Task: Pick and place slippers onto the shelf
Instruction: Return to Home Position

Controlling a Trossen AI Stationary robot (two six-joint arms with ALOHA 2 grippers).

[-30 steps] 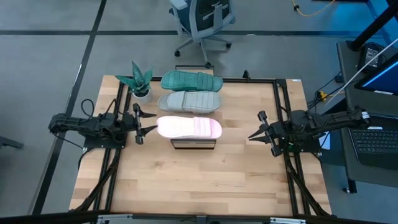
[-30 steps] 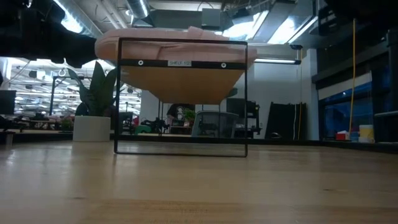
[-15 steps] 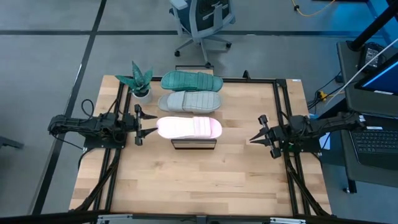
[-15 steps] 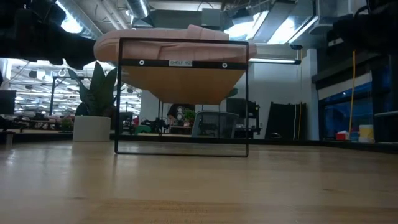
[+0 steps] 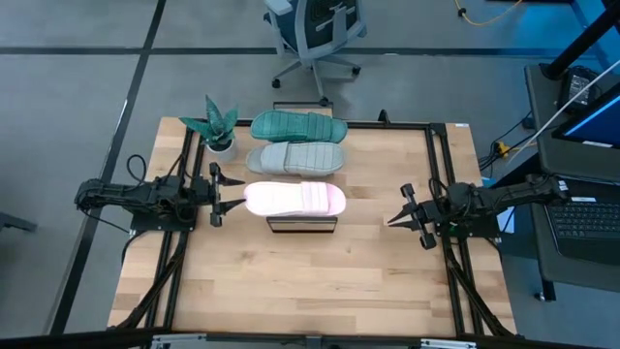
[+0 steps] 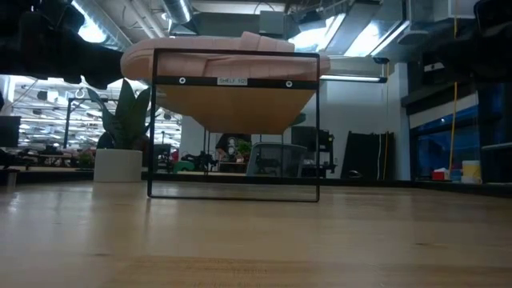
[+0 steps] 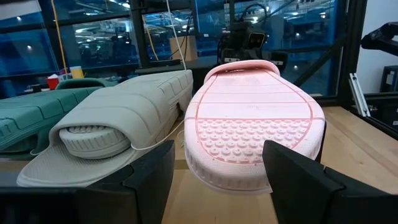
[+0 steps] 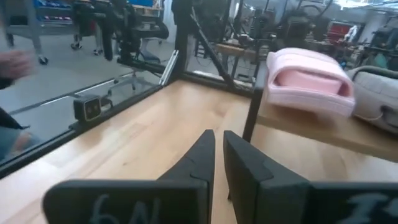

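While both arms lie low at the sides of the table [image 5: 291,281], we see the left gripper [image 5: 237,191] with fingers spread and the right gripper [image 5: 392,219] with fingers nearly touching, holding nothing. Nearest, the pale pink slipper [image 5: 295,199], studded and ridged, lies along the shelf [image 5: 301,225] above its dark front edge. Just behind lies the light grey slipper [image 5: 295,158], then the ribbed teal slipper [image 5: 298,125] beside a potted plant [image 5: 218,126].

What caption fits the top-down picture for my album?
Teal slipper, grey slipper and pink slipper lie side by side at the shelf, between the left end effector and right end effector.
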